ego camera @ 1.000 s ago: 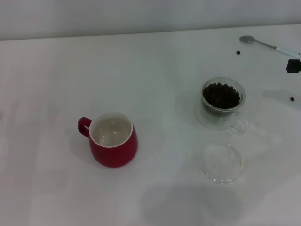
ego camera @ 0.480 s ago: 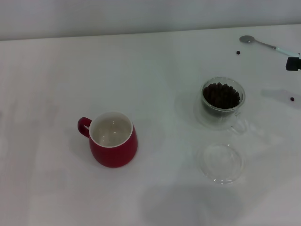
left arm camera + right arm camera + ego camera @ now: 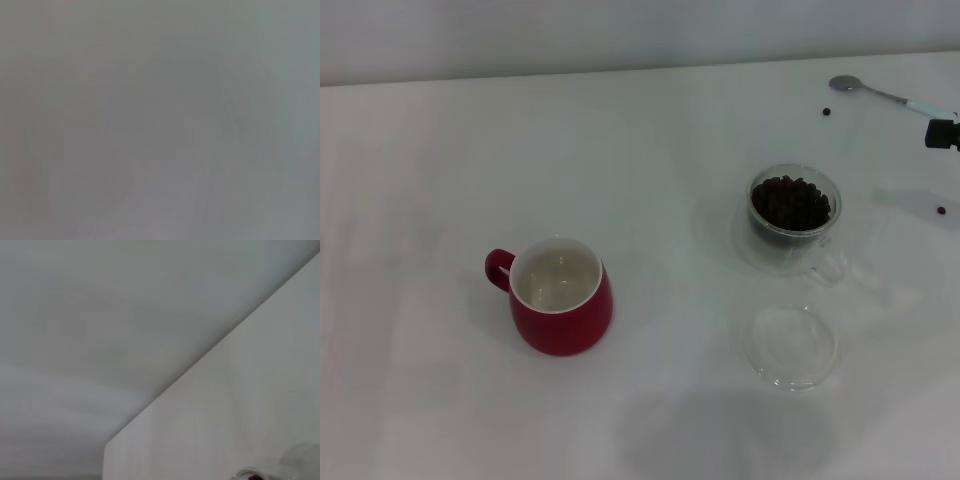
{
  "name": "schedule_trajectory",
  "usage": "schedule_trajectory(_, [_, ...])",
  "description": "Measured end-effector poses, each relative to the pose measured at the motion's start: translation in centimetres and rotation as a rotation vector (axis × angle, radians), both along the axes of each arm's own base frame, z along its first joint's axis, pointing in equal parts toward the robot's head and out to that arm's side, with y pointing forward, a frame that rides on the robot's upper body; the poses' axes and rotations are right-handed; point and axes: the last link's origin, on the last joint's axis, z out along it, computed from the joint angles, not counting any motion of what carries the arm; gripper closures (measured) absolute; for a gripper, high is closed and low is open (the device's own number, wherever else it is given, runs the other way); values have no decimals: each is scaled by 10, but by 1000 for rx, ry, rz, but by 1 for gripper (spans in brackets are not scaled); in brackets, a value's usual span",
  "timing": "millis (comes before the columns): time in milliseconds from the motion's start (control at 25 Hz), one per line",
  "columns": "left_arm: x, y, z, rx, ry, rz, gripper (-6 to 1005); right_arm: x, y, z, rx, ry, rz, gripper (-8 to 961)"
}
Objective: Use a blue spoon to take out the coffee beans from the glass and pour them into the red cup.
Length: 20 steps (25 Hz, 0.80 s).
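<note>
Beans (image 3: 791, 201) are heaped in the glass (image 3: 794, 220). The right hand (image 3: 944, 133) is seen beside the blue spoon's (image 3: 890, 95) handle; its grip cannot be told.

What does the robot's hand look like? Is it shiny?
Hardly any of it shows. In the head view only a small black, blocky piece of the right gripper pokes in at the edge of the picture. It looks dark and matte, not shiny, with no cables or markings visible. The left gripper does not appear in any picture.

Soft even light; left wrist view blurred.
</note>
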Motion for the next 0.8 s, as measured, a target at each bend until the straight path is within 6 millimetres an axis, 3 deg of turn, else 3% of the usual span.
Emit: schedule_trajectory(800, [-3,-1,-3,-20,-8,20,108,6,-8,4,46,25,-4,954])
